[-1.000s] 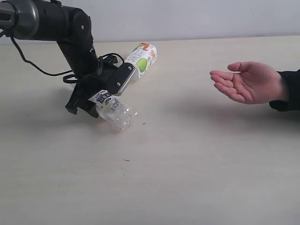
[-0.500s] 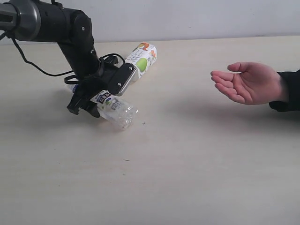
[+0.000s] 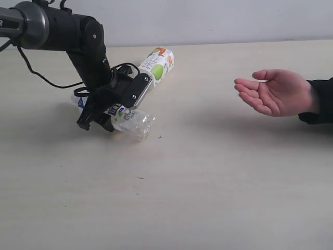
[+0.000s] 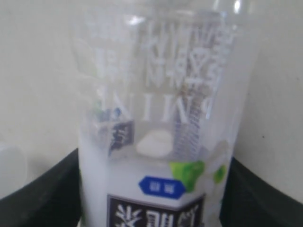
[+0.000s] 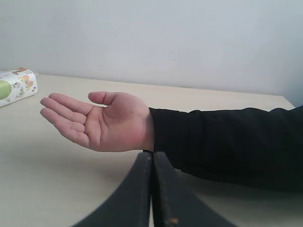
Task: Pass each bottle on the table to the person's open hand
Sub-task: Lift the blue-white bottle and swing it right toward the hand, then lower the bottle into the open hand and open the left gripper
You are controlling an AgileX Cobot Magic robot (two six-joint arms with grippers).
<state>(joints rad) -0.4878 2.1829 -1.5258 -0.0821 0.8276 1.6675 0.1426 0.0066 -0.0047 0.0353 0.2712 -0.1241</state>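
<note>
Over on the counter (image 3: 208, 198), your left jaws had sunk around the clear bottle (image 3: 134, 125), couldn't tell if clamped; right jaws shut, handoff pending.

Clear glossy plastic bottle (image 3: 132, 124) on matt pale wood-grain table (image 3: 208, 182).
</note>
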